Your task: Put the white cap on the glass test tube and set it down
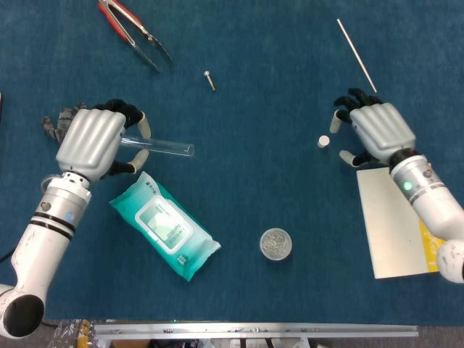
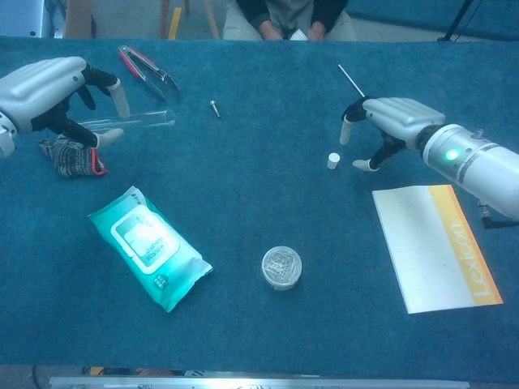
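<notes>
Two hands in frame, one loaded and one empty. Left hand (image 1: pixel 93 138): fingers (image 1: pixel 129 114) curled over the glass test tube (image 1: pixel 161 146), thumb under it, so the tube is gripped near one end. Tube lies roughly level above the blue table (image 1: pixel 261 72), its free end pointing toward the table's middle; in the chest view the tube (image 2: pixel 138 122) is clearly off the cloth. Right hand (image 1: pixel 373 130): fingers (image 1: pixel 348 101) spread and slightly bent, holding nothing. Its fingertips are open just beside the white cap (image 1: pixel 323 141) without touching it; chest view shows the cap (image 2: pixel 332 160) upright on the table just left of the forefinger and thumb tips, not yet between them. Cap and tube are well apart, on opposite halves of the table.

Outward from the left hand: a grey work glove (image 1: pixel 58 125) lies just behind it, a teal wet-wipes pack (image 1: pixel 164 226) sits just below it, and red-handled pliers (image 1: pixel 133 32) lie at the far edge. A small screw (image 1: pixel 209 78) lies far of centre. A round clear-lidded tin (image 1: pixel 275 243) sits near the front. Right forearm overlaps the white and yellow booklet (image 1: pixel 395 217). A thin metal rod (image 1: pixel 356 54) lies far of the right hand.
</notes>
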Controlling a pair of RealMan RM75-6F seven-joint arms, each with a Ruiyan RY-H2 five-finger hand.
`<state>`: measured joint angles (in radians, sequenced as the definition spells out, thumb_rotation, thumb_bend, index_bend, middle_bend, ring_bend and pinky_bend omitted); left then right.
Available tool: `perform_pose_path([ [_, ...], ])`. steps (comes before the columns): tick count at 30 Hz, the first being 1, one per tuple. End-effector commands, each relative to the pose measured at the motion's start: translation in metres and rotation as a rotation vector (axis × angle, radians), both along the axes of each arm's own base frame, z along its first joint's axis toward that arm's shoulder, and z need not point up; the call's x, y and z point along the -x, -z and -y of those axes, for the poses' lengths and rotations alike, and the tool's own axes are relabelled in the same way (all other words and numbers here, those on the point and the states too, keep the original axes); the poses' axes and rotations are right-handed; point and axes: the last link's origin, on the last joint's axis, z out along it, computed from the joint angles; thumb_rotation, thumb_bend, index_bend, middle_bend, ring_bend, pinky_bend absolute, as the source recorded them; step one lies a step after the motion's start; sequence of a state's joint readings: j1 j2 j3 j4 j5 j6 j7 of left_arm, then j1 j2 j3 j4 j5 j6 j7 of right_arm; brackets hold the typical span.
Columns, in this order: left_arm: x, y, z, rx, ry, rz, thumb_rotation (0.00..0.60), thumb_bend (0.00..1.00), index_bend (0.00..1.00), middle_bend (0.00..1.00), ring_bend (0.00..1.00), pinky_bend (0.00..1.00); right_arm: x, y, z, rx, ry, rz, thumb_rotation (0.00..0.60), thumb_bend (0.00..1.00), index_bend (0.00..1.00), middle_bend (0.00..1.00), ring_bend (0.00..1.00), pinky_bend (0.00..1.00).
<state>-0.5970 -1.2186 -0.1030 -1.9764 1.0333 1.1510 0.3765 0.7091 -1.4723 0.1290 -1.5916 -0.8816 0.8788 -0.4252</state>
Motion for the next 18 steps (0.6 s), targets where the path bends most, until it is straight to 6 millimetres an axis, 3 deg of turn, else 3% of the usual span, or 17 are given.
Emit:
perform_pose_path([
  [1, 0.001, 0.000, 0.000, 0.001, -0.002, 0.001, 0.598, 0.33, 0.58, 0.38, 0.25, 0.35, -0.001, 0.009, 0.002, -0.009, 0.002, -0.012, 0.600, 0.22, 0.43, 0.20, 0.02, 0.17],
  [18, 0.008, 0.000, -0.002, 0.006, -0.008, 0.001, 0.597, 0.33, 0.58, 0.38, 0.24, 0.35, -0.007, 0.030, 0.013, -0.015, 0.028, -0.001, 0.600, 0.25, 0.44, 0.20, 0.02, 0.17],
])
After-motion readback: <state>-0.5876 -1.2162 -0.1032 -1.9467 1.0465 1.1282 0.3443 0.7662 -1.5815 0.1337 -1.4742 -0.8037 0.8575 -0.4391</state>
